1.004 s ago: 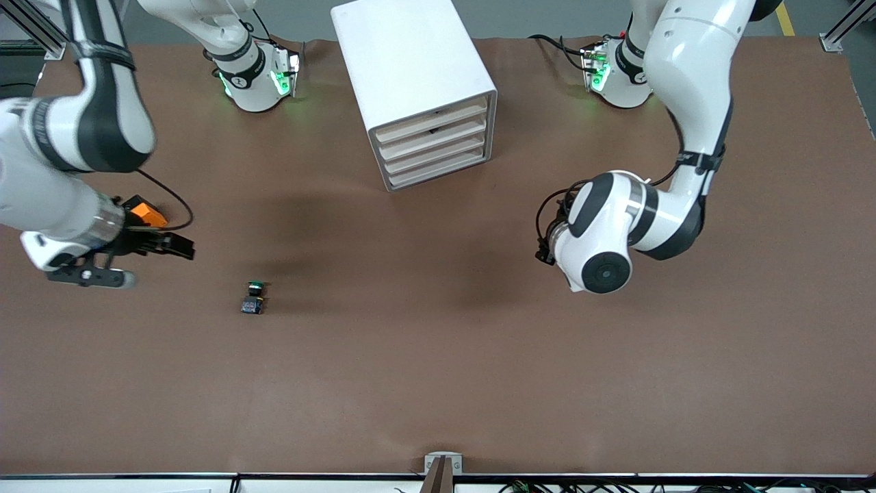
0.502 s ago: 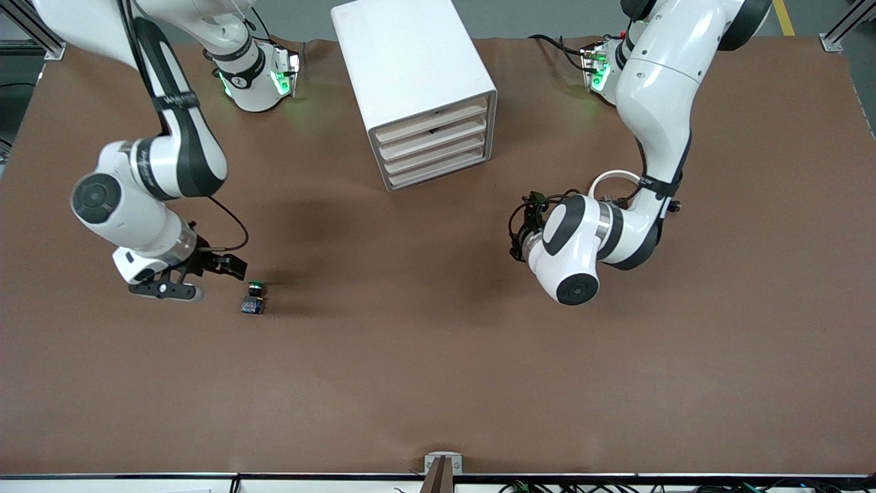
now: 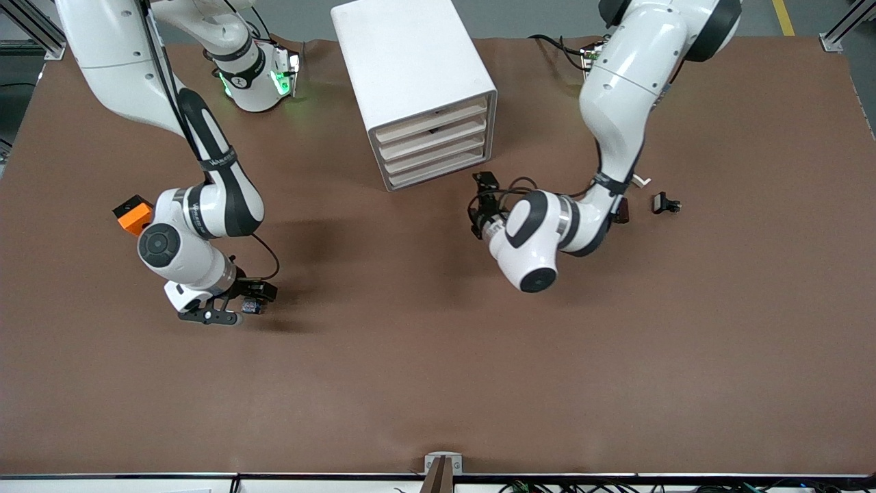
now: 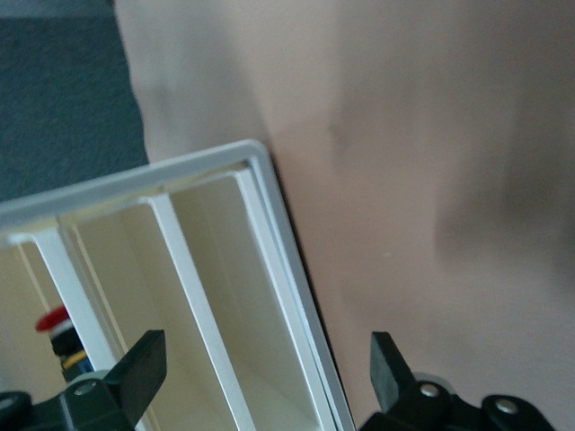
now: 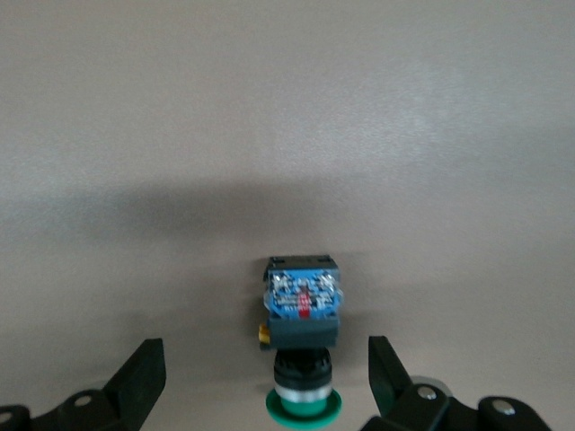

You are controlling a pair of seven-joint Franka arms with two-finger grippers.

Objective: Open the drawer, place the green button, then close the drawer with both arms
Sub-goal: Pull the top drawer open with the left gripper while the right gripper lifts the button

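Approach step, both arms. Right gripper [image 5: 260, 382] low over button [image 5: 302, 346], fingers open astride it; next: descend, close. Left gripper [image 4: 265, 377] open, facing cabinet [image 3: 417, 89] front; next: reach drawer [image 3: 434, 140], roughly 11 o'clock.

The right arm swings in from the surface's edge, and its pincer [image 3: 254, 298] now sits low over the button [image 5: 303, 316], jaws apart with the part between them; a second ago it hung well short of it. The orange block [image 3: 133, 213] shows again beside that arm's elbow. The left arm folds inward, bringing its pincer [image 3: 482, 198] close to the cabinet's [image 3: 419, 82] drawer fronts, uncovering a small black part [image 3: 665, 203].
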